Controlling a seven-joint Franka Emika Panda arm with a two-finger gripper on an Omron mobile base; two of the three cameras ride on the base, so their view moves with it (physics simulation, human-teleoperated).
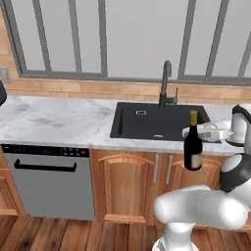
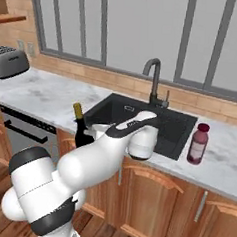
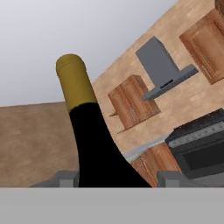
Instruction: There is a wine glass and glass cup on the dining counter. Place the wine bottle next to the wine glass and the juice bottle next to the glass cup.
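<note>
My gripper (image 1: 193,133) is shut on the wine bottle (image 1: 192,144), a dark bottle with a gold top and pale label, held upright in the air in front of the sink counter's edge. In the right base view the wine bottle (image 2: 79,127) is partly hidden behind my forearm. The hand view has the wine bottle (image 3: 94,144) rising between the fingertips (image 3: 65,178), tilted in the picture. The juice bottle (image 2: 198,143), maroon with a pale label, stands on the marble counter right of the sink. The wine glass, the glass cup and the dining counter are out of view.
A black sink (image 1: 147,122) with a dark faucet (image 1: 165,83) is set in the marble counter (image 1: 54,120). A dishwasher (image 1: 49,181) and wooden cabinet doors (image 1: 127,184) lie below. A toaster (image 2: 9,62) stands at the far left. A range hood (image 3: 164,70) and stove (image 3: 201,140) appear in the hand view.
</note>
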